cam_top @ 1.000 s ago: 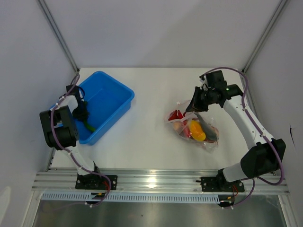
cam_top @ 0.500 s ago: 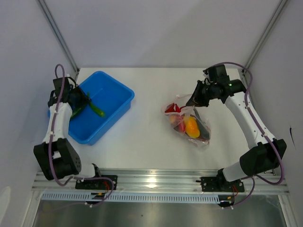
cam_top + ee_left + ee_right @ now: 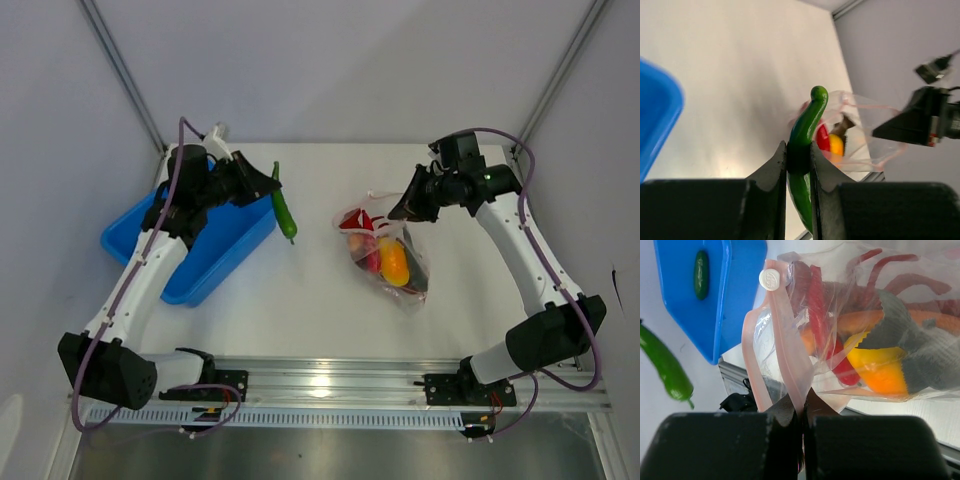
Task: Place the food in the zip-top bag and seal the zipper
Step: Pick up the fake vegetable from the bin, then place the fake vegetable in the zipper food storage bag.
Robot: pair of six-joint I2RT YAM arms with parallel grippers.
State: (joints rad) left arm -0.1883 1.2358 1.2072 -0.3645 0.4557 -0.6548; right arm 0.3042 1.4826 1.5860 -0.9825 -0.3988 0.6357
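1. My left claw (image 3: 799, 151) is clamped on a green chilli (image 3: 809, 114) above the tabletop (image 3: 300, 290), between the blue bin (image 3: 215, 250) and the zip-top bag (image 3: 410, 285).
2. My right claw (image 3: 801, 410) pinches the bag's pink zipper (image 3: 782, 350), with other food inside.

Overhead plus wrist close-ups (bag (image 3: 398, 283) shared)

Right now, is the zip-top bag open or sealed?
The zip-top bag is open: the two pink strips of the zipper gape apart in the right wrist view, the right gripper pinching one.
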